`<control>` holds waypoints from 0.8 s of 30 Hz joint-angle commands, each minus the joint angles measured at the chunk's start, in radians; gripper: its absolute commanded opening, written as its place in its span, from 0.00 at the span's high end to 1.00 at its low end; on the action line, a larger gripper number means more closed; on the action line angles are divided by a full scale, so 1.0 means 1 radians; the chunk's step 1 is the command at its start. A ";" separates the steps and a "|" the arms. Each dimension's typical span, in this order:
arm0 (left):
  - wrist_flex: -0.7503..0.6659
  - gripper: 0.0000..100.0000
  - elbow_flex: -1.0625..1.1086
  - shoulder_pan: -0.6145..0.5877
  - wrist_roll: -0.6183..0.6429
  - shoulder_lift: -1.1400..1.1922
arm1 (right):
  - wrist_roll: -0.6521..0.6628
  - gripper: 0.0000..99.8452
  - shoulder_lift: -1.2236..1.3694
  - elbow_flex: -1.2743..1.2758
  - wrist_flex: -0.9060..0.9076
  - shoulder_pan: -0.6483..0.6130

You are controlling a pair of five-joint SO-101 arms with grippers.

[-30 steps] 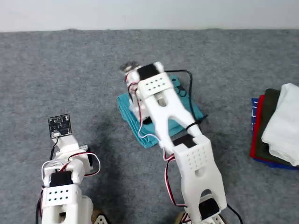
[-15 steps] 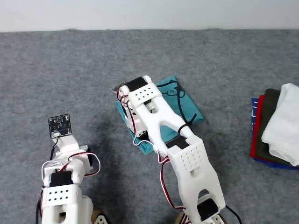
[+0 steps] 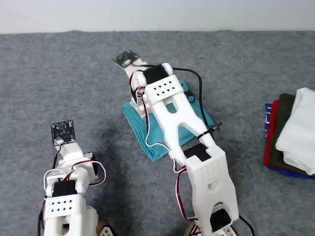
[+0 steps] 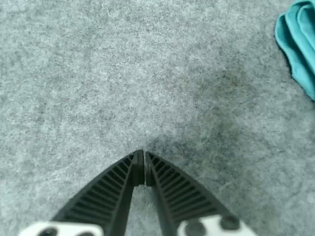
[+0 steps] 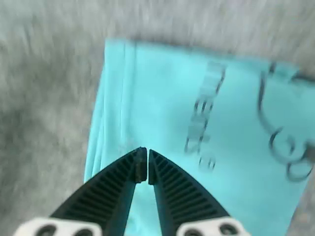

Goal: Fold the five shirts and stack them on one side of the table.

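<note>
At frame centre my right claw [image 5: 142, 165] hangs closed on nothing over the shirt [image 3: 137, 118]. I should pinch every layer at its edge.

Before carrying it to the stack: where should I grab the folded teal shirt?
Probably the layered edge of the teal shirt, beneath the right gripper. Come from above at that side, opened, so one finger slides under every layer. The shirt lies flat, with no raised fold.
</note>
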 commanded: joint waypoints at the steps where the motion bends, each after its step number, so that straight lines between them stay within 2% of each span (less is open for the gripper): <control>1: -0.021 0.98 -0.005 -0.002 0.006 -0.008 | 0.009 0.99 0.042 -0.051 -0.087 -0.031; 7: -0.021 0.98 -0.005 -0.002 0.006 -0.008 | 0.011 0.99 0.183 -0.058 -0.140 -0.094; 17: -0.021 0.98 -0.005 -0.002 0.006 -0.008 | 0.011 0.99 0.136 -0.296 -0.067 -0.018; 24: -0.021 0.98 -0.005 -0.002 0.006 -0.008 | 0.012 0.99 0.317 -0.318 -0.268 -0.031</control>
